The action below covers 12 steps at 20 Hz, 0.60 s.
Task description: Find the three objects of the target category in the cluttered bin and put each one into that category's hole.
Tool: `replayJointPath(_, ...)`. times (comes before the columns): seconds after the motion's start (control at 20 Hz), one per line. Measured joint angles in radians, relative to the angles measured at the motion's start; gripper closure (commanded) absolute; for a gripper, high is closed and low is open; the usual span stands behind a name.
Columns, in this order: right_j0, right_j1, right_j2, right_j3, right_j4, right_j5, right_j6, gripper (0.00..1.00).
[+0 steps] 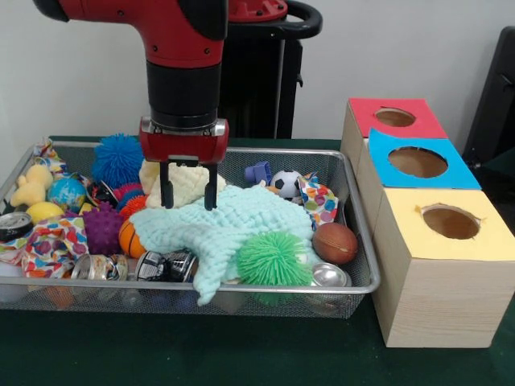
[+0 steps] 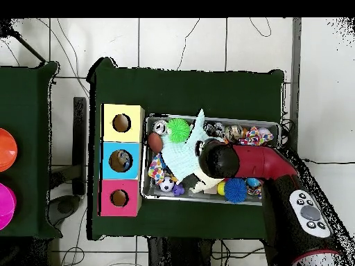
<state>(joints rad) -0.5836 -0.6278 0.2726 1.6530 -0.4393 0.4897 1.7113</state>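
Note:
A wire mesh bin [image 1: 364, 241] holds a heap of toys. On top in the middle lies a mint knitted cloth [image 1: 241, 225], and a cream fluffy cloth [image 1: 187, 181] sits just behind it. My gripper [image 1: 189, 199] hangs open straight over the seam between the two, its fingertips [image 1: 167, 201] at the level of the cloths, with nothing clamped. Around them lie a green spiky ball [image 1: 273, 259], a brown ball [image 1: 335, 243], a small soccer ball [image 1: 285, 183], a blue spiky ball [image 1: 117, 159] and a purple spiky ball [image 1: 102, 227]. In the overhead view the arm [image 2: 256, 163] hides the gripper.
Three wooden boxes stand beside the bin, each with a round hole in its top: red [image 1: 394, 117], blue [image 1: 417, 162], yellow [image 1: 451, 222]. Metal tins [image 1: 330, 276], patterned cloths [image 1: 52, 241], an orange ball [image 1: 131, 239] and a globe ball [image 1: 67, 194] also fill the bin.

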Motion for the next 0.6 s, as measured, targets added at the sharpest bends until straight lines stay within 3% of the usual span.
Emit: replayJointPath(0.6, 0.023, 0.049, -0.043, -0.035, 0.0, -0.034, 0.0, 0.0)
